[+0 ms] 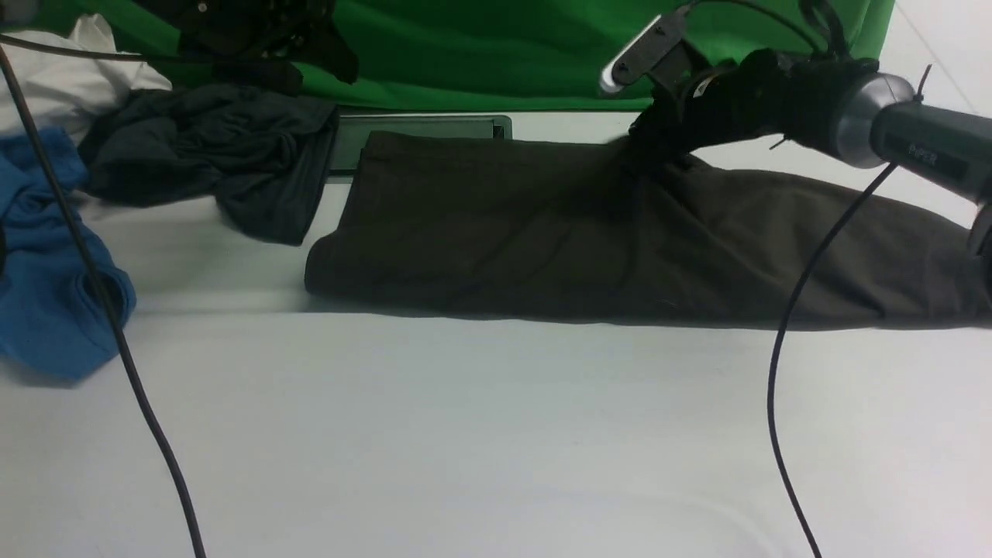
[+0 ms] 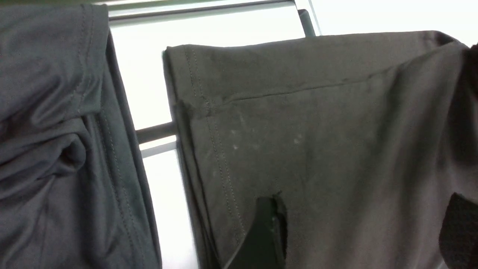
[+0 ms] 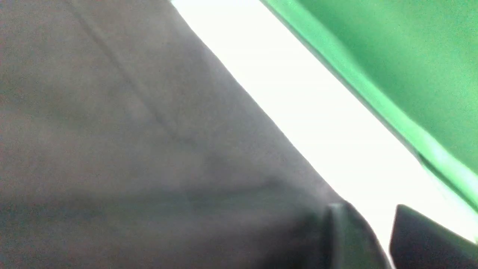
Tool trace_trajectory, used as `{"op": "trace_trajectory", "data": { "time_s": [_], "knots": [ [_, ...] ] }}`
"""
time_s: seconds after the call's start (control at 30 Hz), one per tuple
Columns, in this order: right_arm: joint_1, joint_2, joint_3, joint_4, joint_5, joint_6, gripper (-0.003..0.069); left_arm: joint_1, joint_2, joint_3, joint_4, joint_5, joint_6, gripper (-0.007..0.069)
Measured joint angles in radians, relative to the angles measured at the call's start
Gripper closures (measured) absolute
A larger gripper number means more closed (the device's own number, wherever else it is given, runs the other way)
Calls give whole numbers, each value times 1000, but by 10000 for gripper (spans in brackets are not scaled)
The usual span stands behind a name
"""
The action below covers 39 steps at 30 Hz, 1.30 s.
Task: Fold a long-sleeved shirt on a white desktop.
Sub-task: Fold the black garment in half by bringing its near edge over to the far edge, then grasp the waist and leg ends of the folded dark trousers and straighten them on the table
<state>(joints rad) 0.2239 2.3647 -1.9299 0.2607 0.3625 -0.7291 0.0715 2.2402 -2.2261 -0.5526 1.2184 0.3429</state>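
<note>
On desktop, shirt lies crosswise, hem leftward

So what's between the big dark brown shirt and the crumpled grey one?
Only a strip of smooth white desktop and an edge of the rectangular grey metal hatch; the left wrist view shows it.

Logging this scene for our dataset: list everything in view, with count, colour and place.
long-sleeved shirt: one, very dark brown-black, folded band across the desk's middle
white desktop: one, white, under everything
cable hatch: one, grey, behind the shirt's left end
crumpled garment: one, charcoal grey, left of the shirt
blue shirt: one, blue, far left
white cloth: one, white, far-left back
green cloth: one, green, along the back
cables: two, black, hanging in front
left hand: one, black, open above the shirt's left end
right hand: one, black, open at the shirt's far edge
</note>
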Motion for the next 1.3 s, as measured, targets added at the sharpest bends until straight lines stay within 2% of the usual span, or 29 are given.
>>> {"op": "trace_trajectory", "data": {
  "time_s": [0.03, 0.07, 0.1, 0.13, 0.2, 0.27, 0.4, 0.47, 0.53, 0.57, 0.6, 0.7, 0.8, 1.03, 1.2, 1.3],
  "knots": [
    [-1, -6, 0, 0, -1, 14, 286, 0, 0, 12, 0, 0, 0, 42],
    [-1, -10, 0, 0, -1, 17, 249, 0, 0, 17, 0, 0, 0, 42],
    [-2, -28, 0, -5, 13, 28, 125, 0, 1, 41, -1, 0, -4, 42],
    [-2, -47, 0, -13, 36, 30, 63, 0, -4, 63, -1, -1, -9, 42],
    [-2, -96, 0, -29, 114, 35, 5, 0, -24, 119, 3, -1, -12, 42],
    [-11, -190, 0, -38, 281, 50, -22, 0, -70, 212, 30, -2, -16, 42],
    [-45, -319, 0, -39, 489, 83, -5, 0, -156, 355, 76, -3, -31, 42],
    [-118, -422, 0, -40, 593, 250, 35, 0, -227, 492, 67, -8, -63, 42],
    [-149, -450, 0, -42, 617, 330, 51, 0, -239, 528, 57, -16, -69, 42],
    [-199, -486, 2, -46, 646, 457, 78, 0, -253, 609, 25, -57, -84, 42],
    [-229, -506, 14, -51, 651, 522, 90, 0, -254, 652, 6, -87, -91, 42],
    [-292, -560, 91, -55, 639, 641, 100, 0, -249, 745, -35, -180, -110, 42],
    [-346, -628, 255, -55, 565, 729, 81, 0, -244, 838, -87, -307, -111, 42],
    [-423, -681, 585, -51, 431, 895, 58, 0, -244, 888, -183, -466, -78, 42],
    [-494, -677, 701, -51, 373, 917, 58, 0, -244, 888, -195, -488, -48, 42],
    [-556, -660, 709, -44, 371, 878, 58, 0, -243, 888, -203, -493, -32, 42]
  ]
}}
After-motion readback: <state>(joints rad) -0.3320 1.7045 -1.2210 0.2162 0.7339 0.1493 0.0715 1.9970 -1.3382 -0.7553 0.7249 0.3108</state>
